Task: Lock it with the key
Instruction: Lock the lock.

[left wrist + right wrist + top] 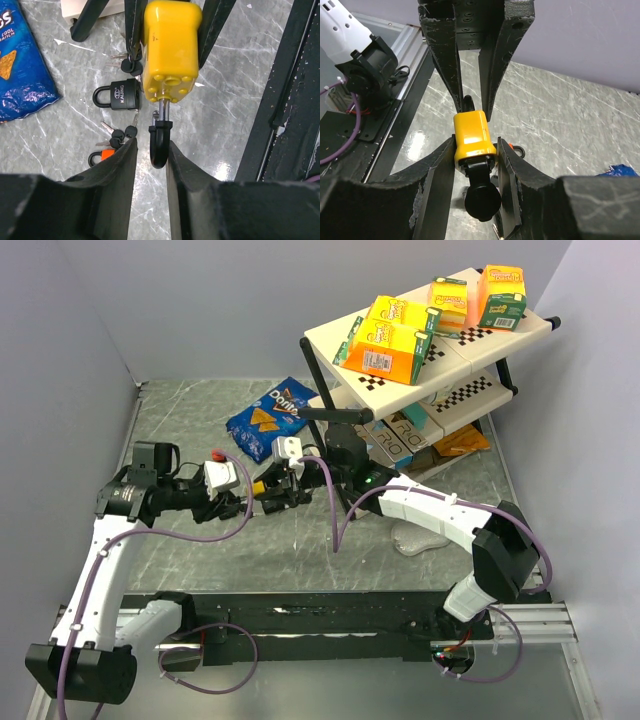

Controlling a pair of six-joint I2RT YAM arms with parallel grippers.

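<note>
Three pale walls (250, 300) enclose a grey marbled tabletop (280, 560)

Yellow padlock (270, 486) btwn L + R jaws, over table (200, 565).

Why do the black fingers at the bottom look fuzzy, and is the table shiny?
Left wrist view: black fingers of the left gripper blur, too near the lens, the yellow plastic padlock is sharp, white glare patches the grey marbled tabletop. Right wrist view: right gripper fingers blur likewise. Top view: even light.
</note>
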